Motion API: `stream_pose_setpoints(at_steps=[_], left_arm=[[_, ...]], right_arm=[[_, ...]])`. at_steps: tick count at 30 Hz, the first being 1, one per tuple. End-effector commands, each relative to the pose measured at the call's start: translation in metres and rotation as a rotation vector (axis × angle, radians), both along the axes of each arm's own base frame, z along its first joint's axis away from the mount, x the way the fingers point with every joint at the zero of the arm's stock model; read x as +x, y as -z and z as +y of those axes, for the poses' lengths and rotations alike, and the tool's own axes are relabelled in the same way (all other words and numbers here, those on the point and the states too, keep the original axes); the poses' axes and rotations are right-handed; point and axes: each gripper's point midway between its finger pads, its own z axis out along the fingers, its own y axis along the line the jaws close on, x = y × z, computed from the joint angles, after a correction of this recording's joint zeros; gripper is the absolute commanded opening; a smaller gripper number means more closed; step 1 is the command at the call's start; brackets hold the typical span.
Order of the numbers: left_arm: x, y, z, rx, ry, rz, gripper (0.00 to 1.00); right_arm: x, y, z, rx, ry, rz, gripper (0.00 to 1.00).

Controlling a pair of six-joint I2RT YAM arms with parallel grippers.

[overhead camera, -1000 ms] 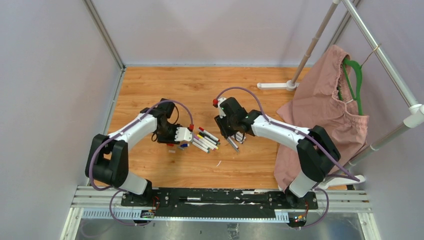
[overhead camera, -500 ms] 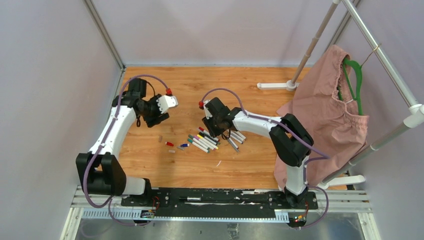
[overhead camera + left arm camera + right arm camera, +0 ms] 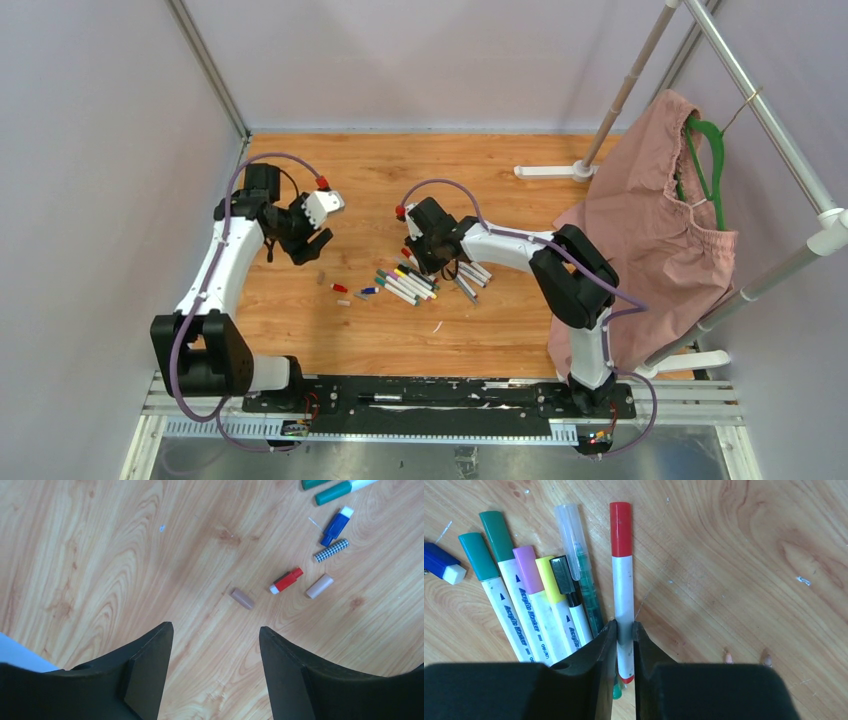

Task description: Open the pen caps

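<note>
Since likely light and slick, clamped pen barrel (image 3: 624,590) clear of red cap (image 3: 620,529) in right end effector (image 3: 624,628); noted left end effector (image 3: 216,633) apart.

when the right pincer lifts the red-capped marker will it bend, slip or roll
The red-capped marker probably stays stiff: its barrel looks like straight, hard plastic. Thin, so likely light. The right pincer clamps its smooth round barrel away from the cap end, so it may pivot or slip.
</note>
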Motion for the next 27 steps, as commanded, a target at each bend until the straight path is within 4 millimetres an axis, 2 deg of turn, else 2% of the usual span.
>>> stream_pose_setpoints(at_steps=[1,4,7,8,9,10,14,17,20,23,27], left_arm=[[0.006,-0.028,-0.007,-0.06,-0.023,-0.063,0.7],[0.008,-0.04,-0.011,-0.082,-0.023,-0.091,0.7],[0.006,-0.051,-0.022,-0.141,-0.004,-0.112,0.71],[0.004,-0.054,-0.026,-0.165,0.012,-0.121,0.79],[0.001,-0.055,-0.032,-0.19,0.034,-0.123,0.94],[-0.002,-0.057,-0.038,-0.215,0.059,-0.128,0.99],[-0.031,-0.05,-0.066,-0.327,0.218,-0.148,1.0],[-0.052,-0.037,-0.075,-0.245,0.335,-0.189,1.0],[-0.06,-0.038,-0.068,-0.06,0.481,-0.336,1.0],[-0.059,-0.057,-0.066,0.061,0.617,-0.495,1.0],[-0.059,-0.079,-0.08,0.133,0.777,-0.631,1.0]], right_arm=[[-0.004,0.009,0.004,-0.012,-0.014,0.015,0.15],[-0.001,0.005,0.004,-0.014,-0.016,-0.003,0.1],[0.004,-0.003,0.004,-0.015,-0.019,-0.023,0.0],[0.005,-0.007,0.004,-0.01,-0.018,-0.027,0.0],[0.006,-0.013,0.004,0.001,-0.016,-0.035,0.0],[0.006,-0.02,0.003,0.013,-0.014,-0.04,0.0],[0.003,-0.053,0.006,0.101,-0.027,-0.038,0.0],[-0.014,-0.076,0.008,0.18,-0.062,0.017,0.0],[-0.038,-0.098,0.012,0.261,-0.102,0.094,0.0],[-0.065,-0.119,0.018,0.358,-0.149,0.186,0.0],[-0.096,-0.147,0.028,0.479,-0.222,0.32,0.0]])
